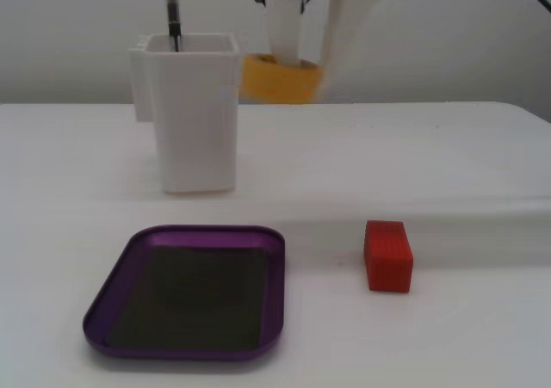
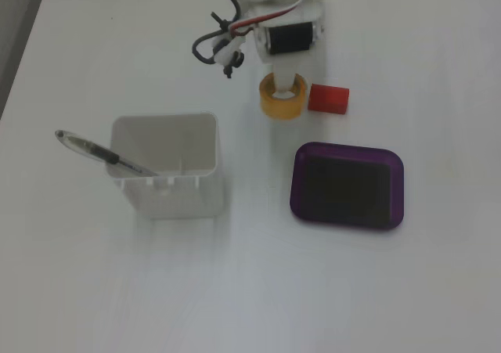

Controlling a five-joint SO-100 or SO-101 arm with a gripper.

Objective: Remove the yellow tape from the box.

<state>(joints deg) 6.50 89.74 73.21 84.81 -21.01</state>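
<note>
Toward the left side of the table, in both fixed views, you have the tall white container (image 1: pixel 195 113) (image 2: pixel 168 173) standing upright with a pen (image 1: pixel 174 14) (image 2: pixel 102 154) leaning inside it. In the low fixed view the pen pokes up out of the container's far left corner.

Moving right in that low view, the box (image 1: pixel 103 311) sits close to the near edge of the table, and nothing lies on its dark bottom. In the high fixed view you see the same box (image 2: pixel 348 153) lying flat, well apart from the container.

To the right of the container and nearer than it in the low view, the yellow tape (image 1: pixel 275 80) is blurred and looks lifted off the table, with the white arm coming down onto it. In the high view your gripper (image 2: pixel 286 87) has one white finger (image 2: pixel 296 83) reaching into the tape's (image 2: pixel 275 107) hollow core, so the claw looks clamped on the roll's wall, though the other finger is hidden from you. The tape is outside the box, above its upper left corner in this view.

Furthest right in the low view, the red block (image 1: pixel 388 255) stands on the table beside the box. In the high view the block (image 2: pixel 329 98) lies just beside the tape.
</note>
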